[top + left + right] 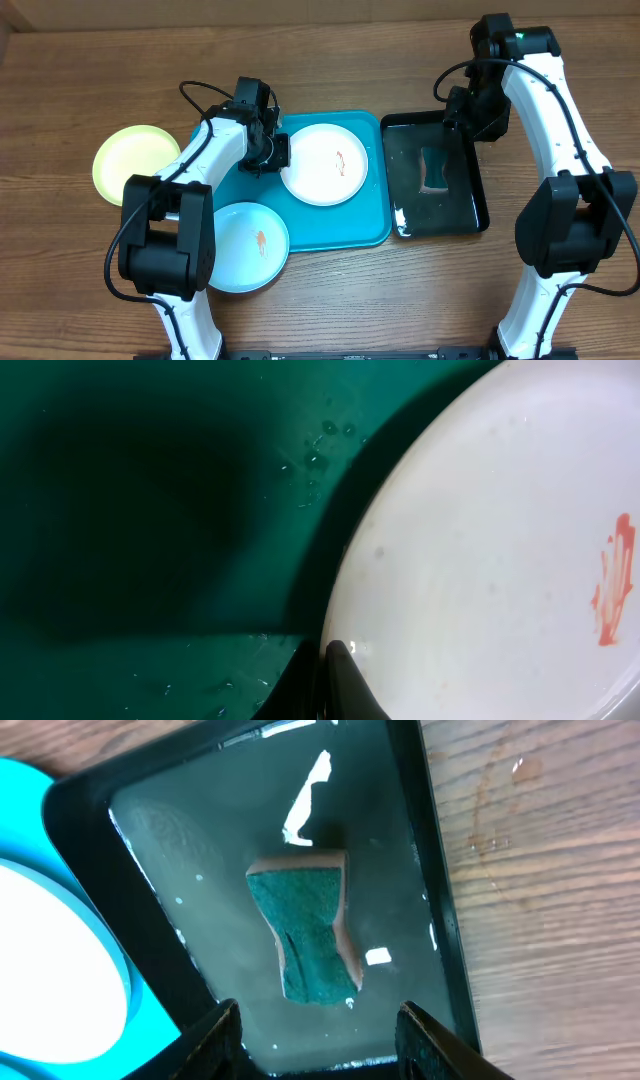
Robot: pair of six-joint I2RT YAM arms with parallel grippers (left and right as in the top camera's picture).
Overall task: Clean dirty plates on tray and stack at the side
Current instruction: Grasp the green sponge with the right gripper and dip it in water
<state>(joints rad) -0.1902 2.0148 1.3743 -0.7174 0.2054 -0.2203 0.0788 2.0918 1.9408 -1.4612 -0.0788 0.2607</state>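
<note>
Orange smears mark the white plate (325,163), which lies on the turquoise tray (345,230). My left gripper (272,152) is shut on its left rim, one finger above and one below, as the left wrist view shows: gripper (328,652), plate (480,560), tray floor (150,510). A light blue plate (248,246) with a smear overhangs the tray's front left corner. The yellow-green plate (133,163) rests on the table to the left of the tray. My right gripper (460,115) (320,1020) hangs open and empty above the black tray.
A glossy black tray (470,190) (150,940) holding water stands right of the turquoise tray. A green sponge (434,170) (305,940) lies in it, just beyond my right fingertips. Bare wooden table surrounds both trays.
</note>
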